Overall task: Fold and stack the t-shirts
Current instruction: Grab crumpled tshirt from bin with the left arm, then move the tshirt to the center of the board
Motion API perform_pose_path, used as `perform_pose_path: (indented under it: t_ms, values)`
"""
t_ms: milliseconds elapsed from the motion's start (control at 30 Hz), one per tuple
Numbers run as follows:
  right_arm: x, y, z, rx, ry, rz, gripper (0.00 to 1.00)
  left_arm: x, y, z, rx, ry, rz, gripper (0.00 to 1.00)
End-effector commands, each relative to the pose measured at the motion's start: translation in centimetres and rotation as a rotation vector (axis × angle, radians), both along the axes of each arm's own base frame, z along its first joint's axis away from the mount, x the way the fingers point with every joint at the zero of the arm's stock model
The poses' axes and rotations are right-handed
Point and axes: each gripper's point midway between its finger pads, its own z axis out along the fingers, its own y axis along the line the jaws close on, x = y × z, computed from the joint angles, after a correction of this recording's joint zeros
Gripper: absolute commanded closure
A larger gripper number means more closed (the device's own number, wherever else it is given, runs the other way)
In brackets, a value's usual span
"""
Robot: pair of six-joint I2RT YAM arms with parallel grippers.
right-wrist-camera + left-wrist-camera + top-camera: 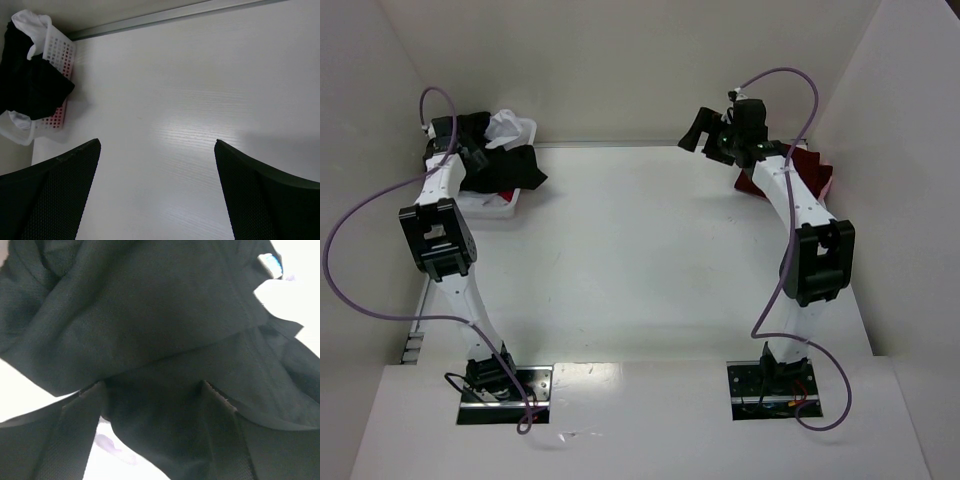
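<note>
Fetching the black shirt [150, 330] from the basket [57, 50].
My left fingers [75, 440] stand apart, cloth between them; next, I judge, pinch and lift. My right fingers [55, 200] gape wide, empty.

Far left, black t-shirt [510, 168] drapes the basket [492, 206]; far right, dark red t-shirt [814, 163].

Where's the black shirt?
In the top view the black shirt is at the far left, heaped in the white basket with a white shirt, under the left gripper.
</note>
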Motion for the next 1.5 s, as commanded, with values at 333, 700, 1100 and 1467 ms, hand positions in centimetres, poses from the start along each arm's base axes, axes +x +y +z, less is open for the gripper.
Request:
perform_pose_path:
  t_ms: [333,700,1100,1467]
  values:
    - [1.7,-0.9,1.5,-0.051,-0.042,-0.072,0.0,1.7,0.3,2.7,-0.023,-0.089,-0.029,0.85]
    - [0.3,-1.2,6.9,-0.05,-0.146,-0.058,0.0,-1.3,-7.4,21.9,0.158,-0.298,-0.264,1.0]
    - [-8.7,-3.5,13.8,-0.047,-0.281,-0.084,0.0,-15.8,-35.8,33.5,0.145,-0.458,-0.934,1.0]
    - [-18.2,-5.4,9.9,-0.036,-0.196,-0.106,0.0,-24.0,-41.2,20.5,-0.2,-0.288,-1.127,0.02]
